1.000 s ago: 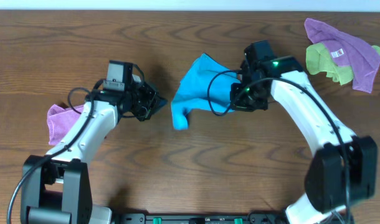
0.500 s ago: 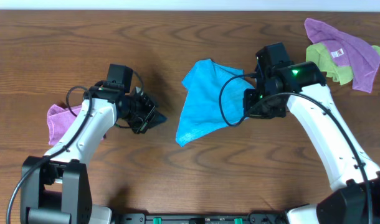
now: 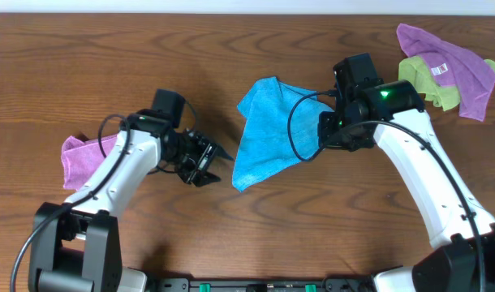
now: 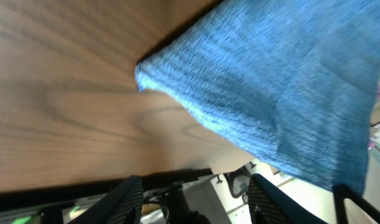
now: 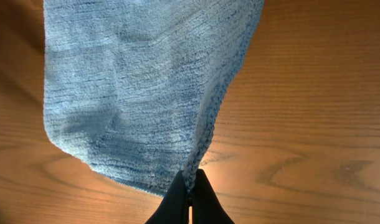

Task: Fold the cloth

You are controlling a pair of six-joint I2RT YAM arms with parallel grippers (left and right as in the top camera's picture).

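The sky-blue cloth hangs in a loose triangle, its lower tip on the table near the middle. My right gripper is shut on the cloth's right edge; in the right wrist view the fingertips pinch a hem and the cloth spreads away above them. Just left of the cloth's lower tip, my left gripper stands open with nothing between its fingers. The left wrist view shows both fingers apart at the bottom of the frame, with the cloth above them and one corner pointing left.
A pink-purple cloth lies by the left arm. A purple cloth and a yellow-green cloth lie at the back right corner. Bare wooden table surrounds the blue cloth.
My left gripper has opened and moved right toward the cloth's lower tip. The right gripper first pulled the cloth to the right, spreading it, and has since held almost still.
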